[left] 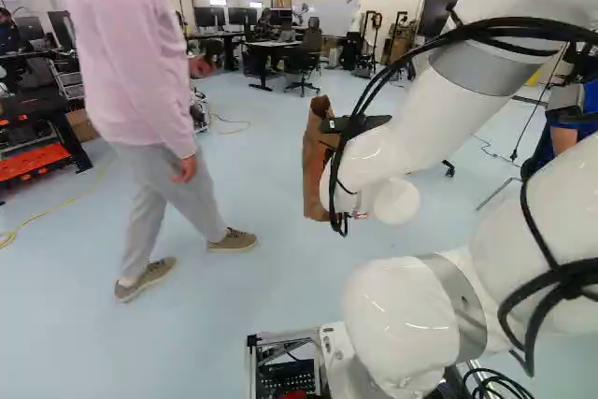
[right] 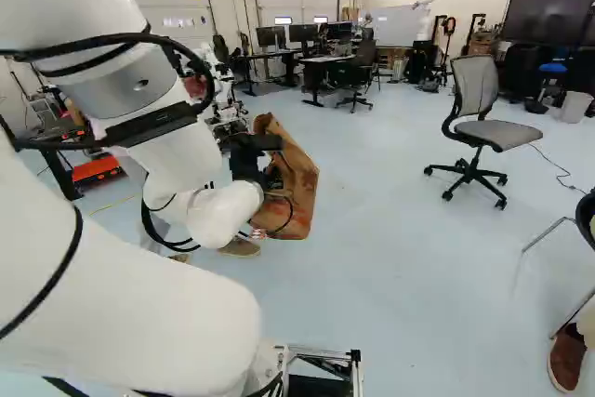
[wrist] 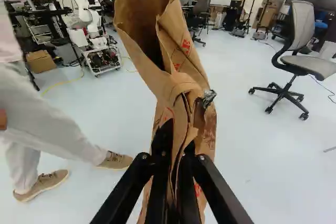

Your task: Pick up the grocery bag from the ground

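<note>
Two fingers, one paper bag, and yeah, I've got it. My gripper (right: 249,157) is pinching the brown grocery bag (wrist: 181,40) from both sides, with a bunched-up fold of paper squeezed between the fingers. The wrist view shows the pinch best: creased paper runs right down the middle of my gripper (wrist: 181,127), and the bag's open mouth gapes ahead of it. There's red print on the sides, plus some small shiny crinkled bit by the fold, no clue what that is. The bag leans over pretty hard in the right base view. Can't honestly tell from here if its bottom touches the floor (left: 271,277).

Got company too: a person (left: 131,63) in a pink top and grey pants is near the bag, at the left of the left base view, feet apart. A grey office chair (right: 479,104) sits well apart from the bag, at the right of the right base view. Further back there's another robot (wrist: 86,11), white arm on a wheeled base, with a cardboard box (wrist: 40,61) near it.
</note>
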`<state>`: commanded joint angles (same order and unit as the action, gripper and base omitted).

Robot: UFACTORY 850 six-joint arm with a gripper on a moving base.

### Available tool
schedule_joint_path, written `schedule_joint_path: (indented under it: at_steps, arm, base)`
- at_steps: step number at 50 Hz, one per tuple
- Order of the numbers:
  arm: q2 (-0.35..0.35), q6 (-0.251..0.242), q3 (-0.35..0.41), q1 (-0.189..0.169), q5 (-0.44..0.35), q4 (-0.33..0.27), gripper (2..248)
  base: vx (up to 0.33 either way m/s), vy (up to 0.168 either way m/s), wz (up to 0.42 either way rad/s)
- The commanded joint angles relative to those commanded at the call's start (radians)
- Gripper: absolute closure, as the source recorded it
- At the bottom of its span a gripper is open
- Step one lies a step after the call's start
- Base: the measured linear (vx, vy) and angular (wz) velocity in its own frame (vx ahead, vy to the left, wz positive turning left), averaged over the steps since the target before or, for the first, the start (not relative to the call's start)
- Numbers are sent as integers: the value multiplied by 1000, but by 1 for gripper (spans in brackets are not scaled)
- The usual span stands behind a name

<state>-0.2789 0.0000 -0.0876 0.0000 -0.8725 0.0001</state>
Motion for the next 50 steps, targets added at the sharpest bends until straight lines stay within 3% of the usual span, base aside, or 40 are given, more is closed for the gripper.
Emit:
schedule_joint_path:
  at_steps: [50]
  arm:
    - [0,0,0,0,0,0,229]
  base:
    - [0,0,0]
